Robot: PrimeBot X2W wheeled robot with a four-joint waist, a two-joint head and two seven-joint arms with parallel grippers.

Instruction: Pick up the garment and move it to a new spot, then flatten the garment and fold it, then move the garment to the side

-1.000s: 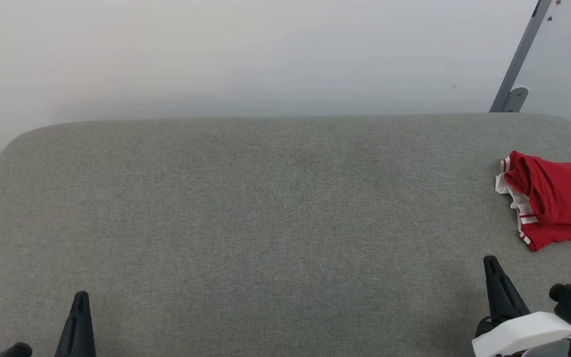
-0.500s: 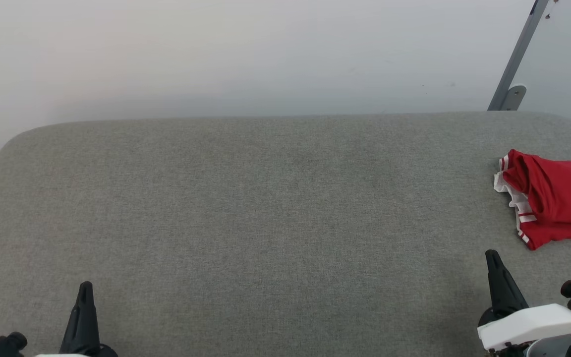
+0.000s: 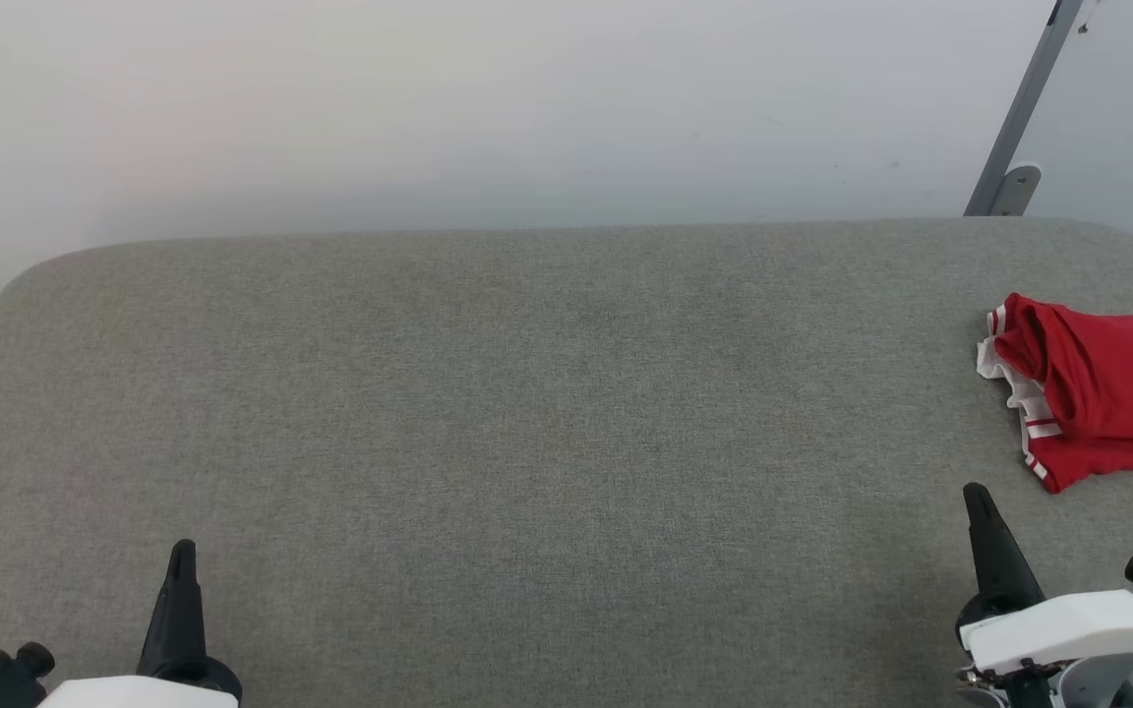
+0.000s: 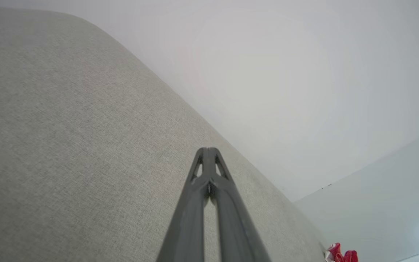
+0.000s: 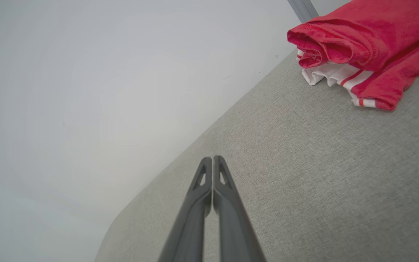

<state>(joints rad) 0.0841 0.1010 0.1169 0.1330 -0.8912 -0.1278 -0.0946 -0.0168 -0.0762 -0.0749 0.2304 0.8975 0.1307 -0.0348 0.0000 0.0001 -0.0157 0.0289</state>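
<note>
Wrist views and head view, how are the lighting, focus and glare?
Left wrist view: flat, even light, no glare; the left gripper softens toward the bottom edge. Right wrist view: the shirt is sharp, stitching readable, with a thin shadow on the table. Head view: soft light, faint shadows, nothing blown out.

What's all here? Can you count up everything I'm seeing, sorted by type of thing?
Shirts: 1, the red shirt
Grippers: 2, the left gripper and the right gripper
Tables: 1, the grey padded table
Posts: 1, the metal post
Total: 5
</note>
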